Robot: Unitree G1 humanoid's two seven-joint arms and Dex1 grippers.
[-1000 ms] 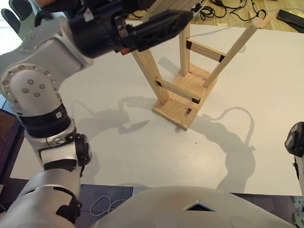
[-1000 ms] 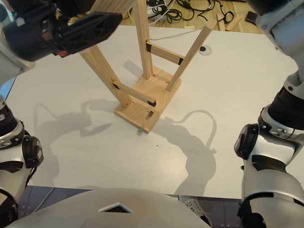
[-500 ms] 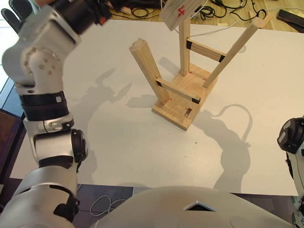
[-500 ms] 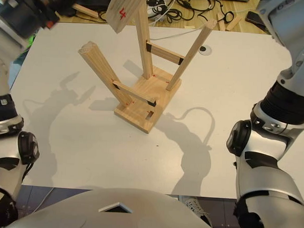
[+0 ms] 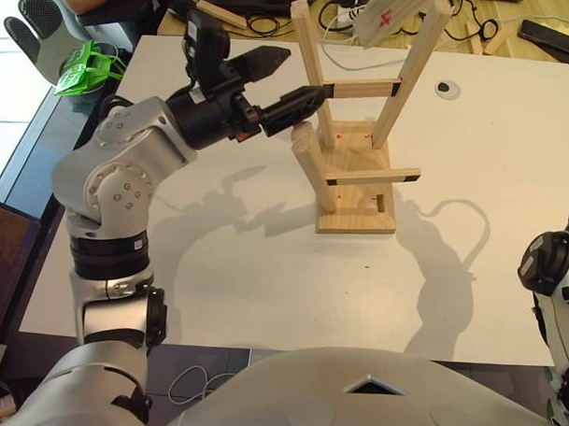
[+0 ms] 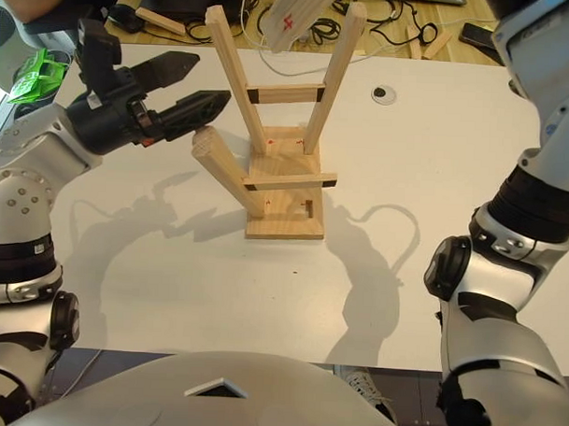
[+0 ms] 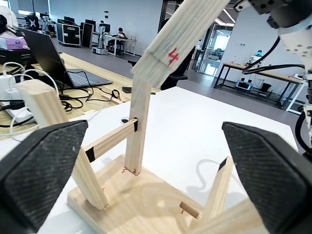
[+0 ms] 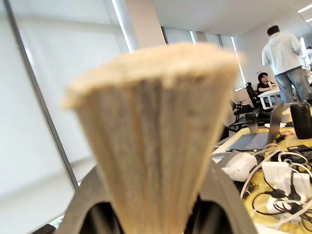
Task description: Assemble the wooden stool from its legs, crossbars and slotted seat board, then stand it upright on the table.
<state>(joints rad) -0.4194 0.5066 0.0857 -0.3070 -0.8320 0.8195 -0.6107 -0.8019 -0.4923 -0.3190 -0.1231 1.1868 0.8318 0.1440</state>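
— So where's the stool (image 5: 370,177)?
— Upside down. Its seat board (image 5: 357,218) lies flat mid-desk (image 5: 217,276), nearer the far edge, with the legs pointing up.
— And the left gripper (image 5: 302,72)?
— Released, fingers spread, just beside the legs on the stool's left side.
— The right gripper (image 8: 153,209)?
— Clenched on a red-marked leg (image 5: 392,11), held above the stool.

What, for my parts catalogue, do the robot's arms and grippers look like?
Both arms, left arm and right arm, have silver-grey rounded shells with black ribbed bands at the joints. The left gripper is black, with two tapered fingers carrying finely textured dark pads.
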